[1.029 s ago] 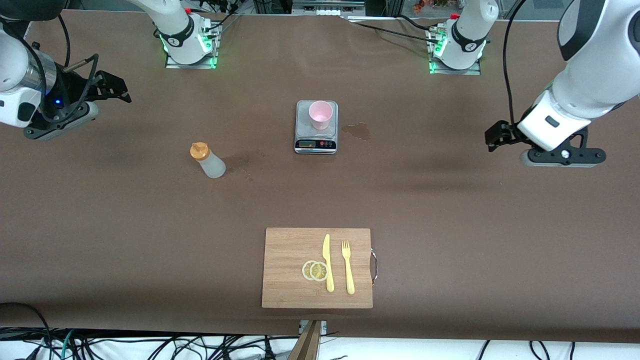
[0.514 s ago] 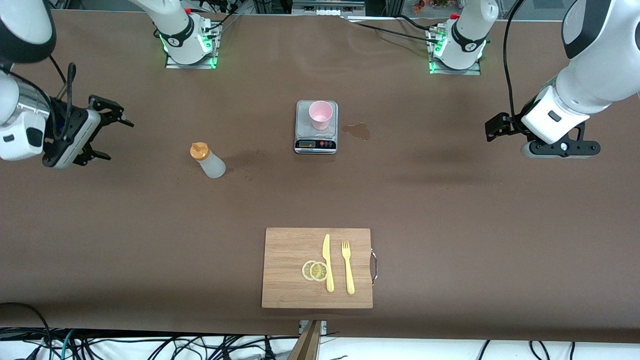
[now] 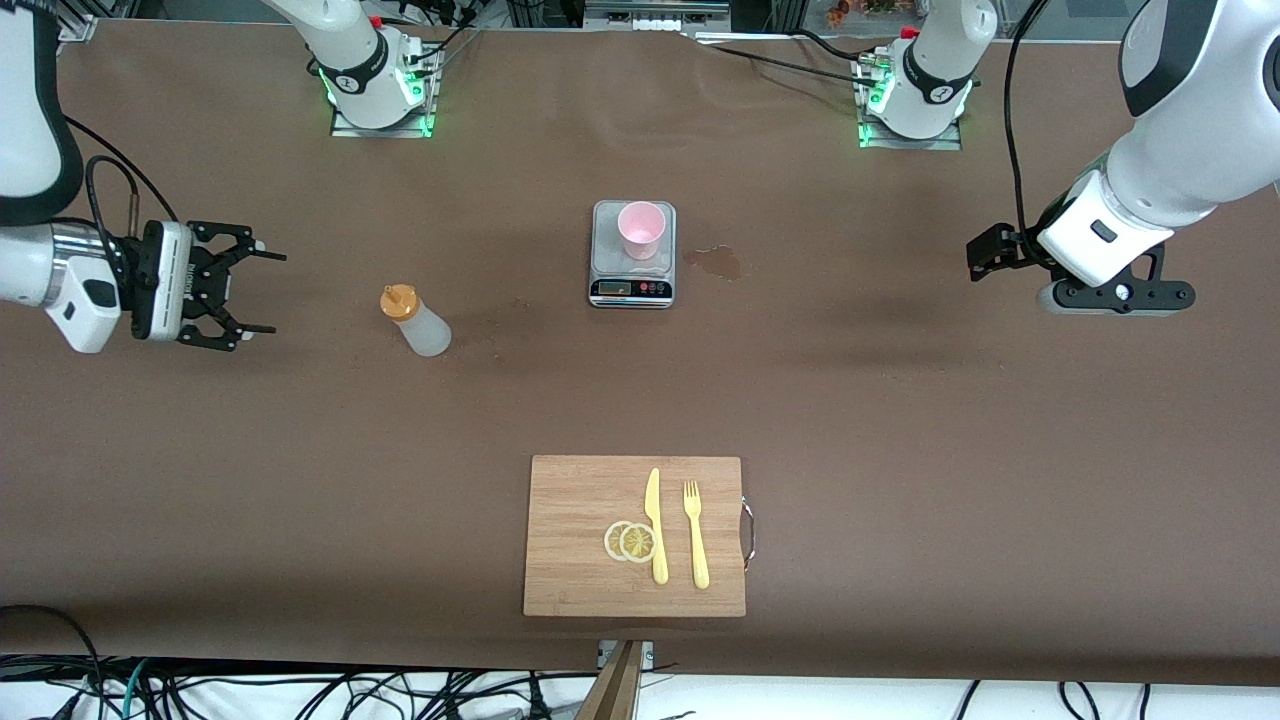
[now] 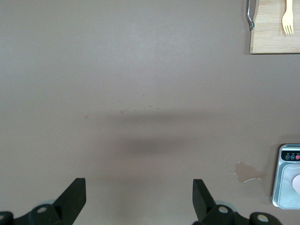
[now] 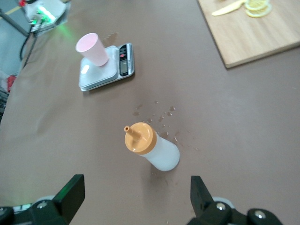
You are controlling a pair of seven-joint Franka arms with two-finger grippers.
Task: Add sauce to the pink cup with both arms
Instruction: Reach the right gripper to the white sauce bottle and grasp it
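Since the earlier frame, the right gripper (image 3: 258, 292) had swung level toward the sauce bottle (image 3: 416, 320), jaws apart, empty. One bottle stood upright on the table, its nozzle up. One pink cup (image 3: 641, 229) sat on one scale (image 3: 632, 272). One board (image 3: 634, 535) carried two lemon slices (image 3: 631, 541), one knife (image 3: 655, 524), one fork (image 3: 695, 533). The left gripper (image 4: 139, 199) waited with jaws apart.

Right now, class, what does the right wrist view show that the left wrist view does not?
Only the right wrist view shows the sauce, the whole pink cup, the knife and lemon slices. Only the left wrist view shows the fork and the board's handle. Both show the scale, cutting board and table.
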